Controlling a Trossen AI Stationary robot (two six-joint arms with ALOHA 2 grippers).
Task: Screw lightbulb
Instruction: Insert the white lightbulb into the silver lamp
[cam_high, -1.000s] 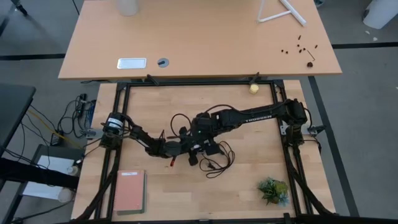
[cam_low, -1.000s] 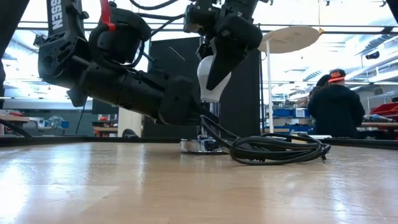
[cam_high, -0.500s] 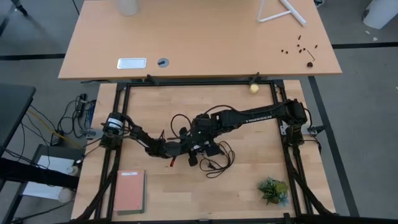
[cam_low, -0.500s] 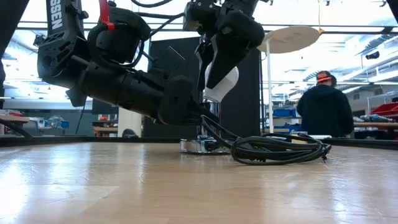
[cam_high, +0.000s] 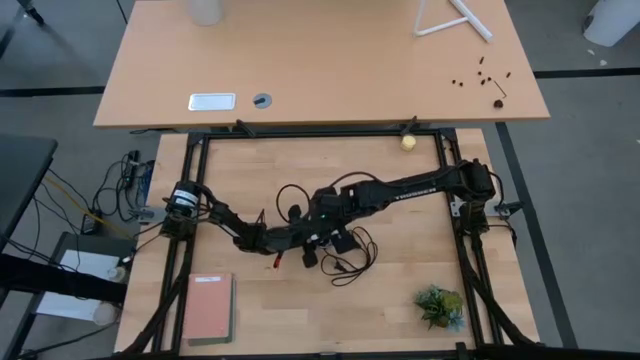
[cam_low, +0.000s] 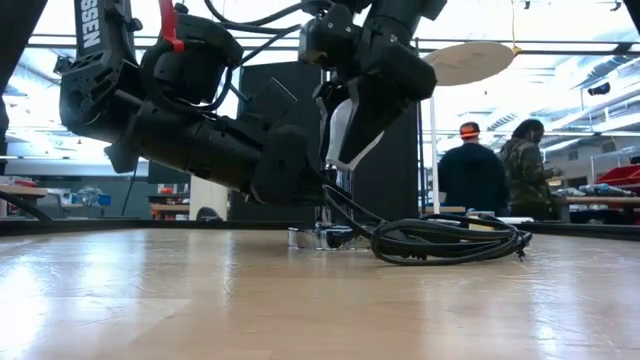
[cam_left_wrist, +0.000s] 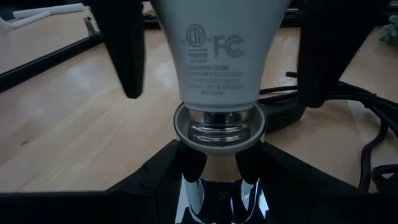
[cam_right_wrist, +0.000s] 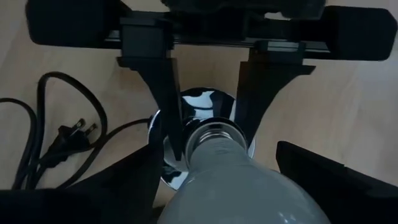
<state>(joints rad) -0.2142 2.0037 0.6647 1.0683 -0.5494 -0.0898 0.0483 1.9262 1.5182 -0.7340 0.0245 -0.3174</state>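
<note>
My right gripper is open around the lightbulb (cam_left_wrist: 217, 50), which is upright with its threaded metal base pointing down into the silver socket (cam_left_wrist: 219, 127). My right fingers (cam_left_wrist: 124, 50) stand on either side of the white frosted body. From the right wrist view the bulb (cam_right_wrist: 242, 186) fills the space between those fingers, and its base meets the shiny socket disc (cam_right_wrist: 205, 106) below.

My left gripper (cam_left_wrist: 219, 165) reaches in low from the other side, and its two dark fingers close around the socket's neck just under the rim, gripping it at the tabletop. In the low view the bulb (cam_low: 345, 125) shows as a white sliver between the right fingers, above the socket (cam_low: 320, 237) that sits on the wooden table (cam_low: 300, 300).

A coiled black cord (cam_low: 450, 240) lies just beside the socket, and its plug (cam_right_wrist: 74, 132) rests on the wood nearby. Overhead, both arms meet near the table's middle (cam_high: 320, 225). Two people (cam_low: 475, 180) stand in the room beyond.
</note>
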